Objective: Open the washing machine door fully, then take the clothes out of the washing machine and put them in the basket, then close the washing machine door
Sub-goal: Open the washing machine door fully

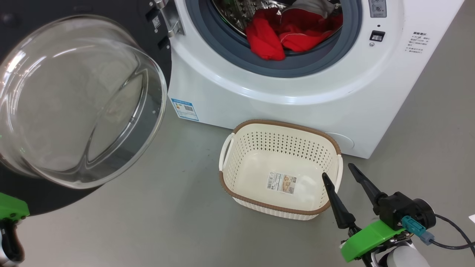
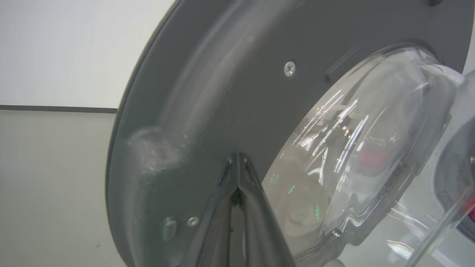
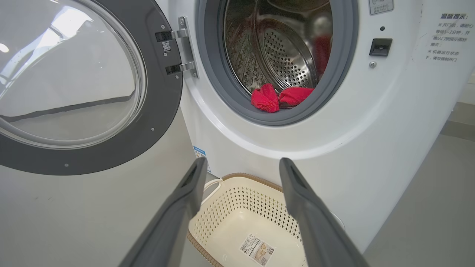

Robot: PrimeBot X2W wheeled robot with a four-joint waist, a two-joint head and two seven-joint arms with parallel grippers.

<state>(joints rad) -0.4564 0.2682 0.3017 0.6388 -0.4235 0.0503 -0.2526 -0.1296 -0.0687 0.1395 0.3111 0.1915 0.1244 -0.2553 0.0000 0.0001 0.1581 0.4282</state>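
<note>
The door [image 1: 78, 100] hangs open to my left, glass bowl bulging toward me. The left jaws are pressed together with nothing between them, tips close on the door's grey inner face beside the bowl (touching or just off, I cannot tell). The right jaws stand wide apart and empty, low over the near right corner of the basket [image 1: 282, 124].

The clothes [image 1: 293, 33] lie in the drum [image 3: 285, 63], one red fold spilling onto the grey ring [image 1: 297, 66]. My worries: if the left arm lets the door drift, it may swing into the right arm's reach. Soft cloth could catch on the ring and drag, or slip from a thin pinch and land beside the basket. The basket looks light, so a careless descent may shove it or tip it.

It sits just in front of the machine [image 1: 282, 107] on a smooth grey floor [image 1: 148, 222], holding nothing but its label [image 1: 282, 183]. A pale wall [image 2: 74, 48] with a dark strip [image 2: 55, 108] stands behind the door.
</note>
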